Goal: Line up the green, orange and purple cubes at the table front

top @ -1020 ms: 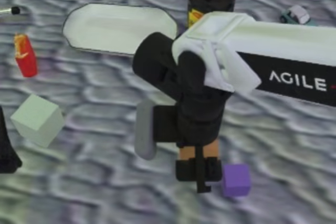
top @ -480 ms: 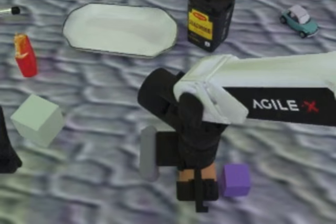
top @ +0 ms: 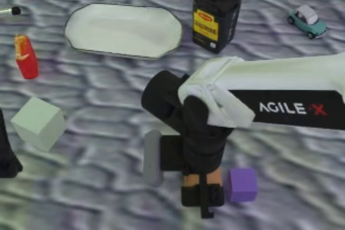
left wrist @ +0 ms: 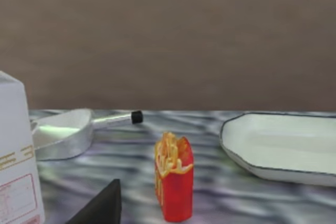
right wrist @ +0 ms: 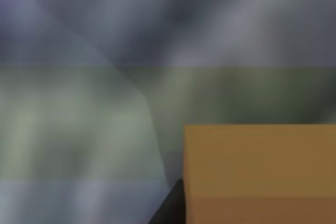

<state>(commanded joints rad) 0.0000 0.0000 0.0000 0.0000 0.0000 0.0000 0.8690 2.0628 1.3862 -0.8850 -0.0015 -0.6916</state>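
The orange cube sits between the fingers of my right gripper, which is shut on it near the table's front, just left of the purple cube. In the right wrist view the orange cube fills the corner beside one dark finger, with the table close beneath. The green cube stands tilted at the left side of the table. My left gripper stays parked at the left edge, close to the green cube.
A white oval tray and a dark sauce bottle stand at the back. A red fries carton is at the back left and a teal toy car at the back right. A white box and a metal pan show in the left wrist view.
My right arm has swung down and toward the front with the orange cube, uncovering the bottle. In the last half second it has barely moved.
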